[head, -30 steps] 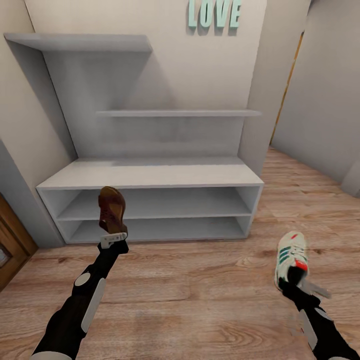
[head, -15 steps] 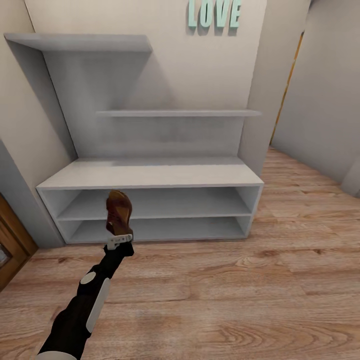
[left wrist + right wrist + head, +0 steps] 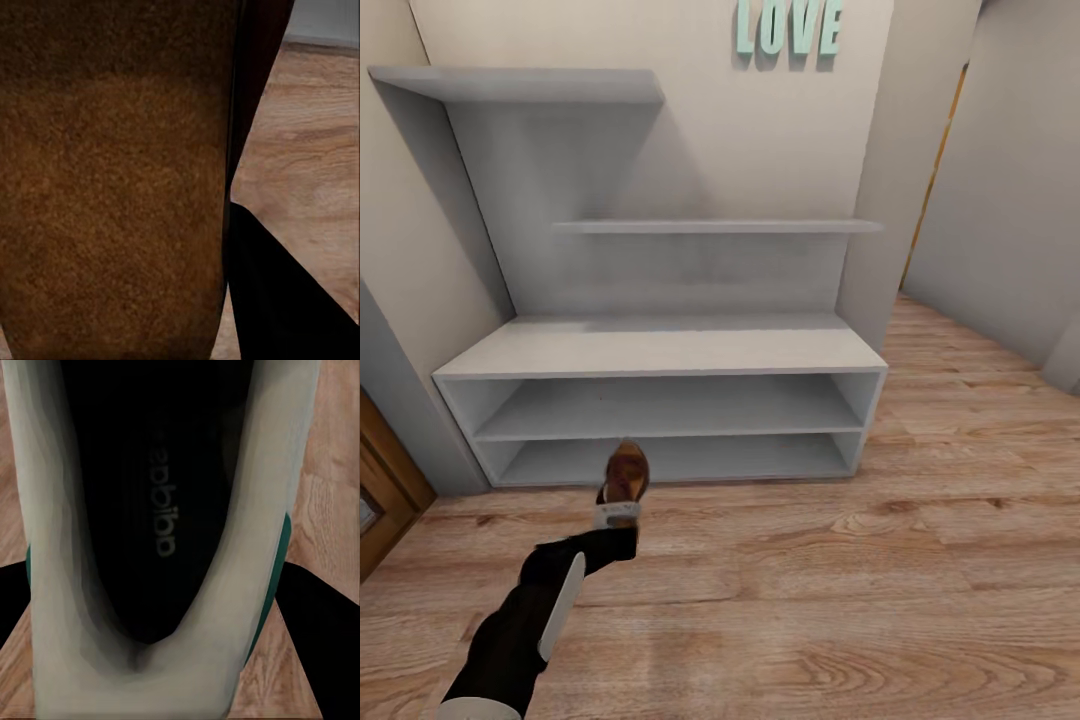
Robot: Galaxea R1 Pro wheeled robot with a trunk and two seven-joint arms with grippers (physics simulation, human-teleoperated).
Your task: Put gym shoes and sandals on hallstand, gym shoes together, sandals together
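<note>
- The rack's (image 3: 660, 350) bench top is bare across its whole width, open from the front and above.
- Both low shelves are bare; the right side panel (image 3: 868, 420) bounds them.
- The sandal (image 3: 626, 473), held in the left gripper (image 3: 618, 512), stands before the bottom shelf.
- The floor (image 3: 840, 600) is open toward the right.

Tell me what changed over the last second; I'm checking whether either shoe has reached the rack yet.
The left gripper lowered with its sandal from in front of the hallstand's upper open shelf to its lowest. The right arm with its gym shoe dropped out of the head view; the right wrist view shows that shoe close against the camera. The hallstand stayed bare and the camera did not move.
</note>
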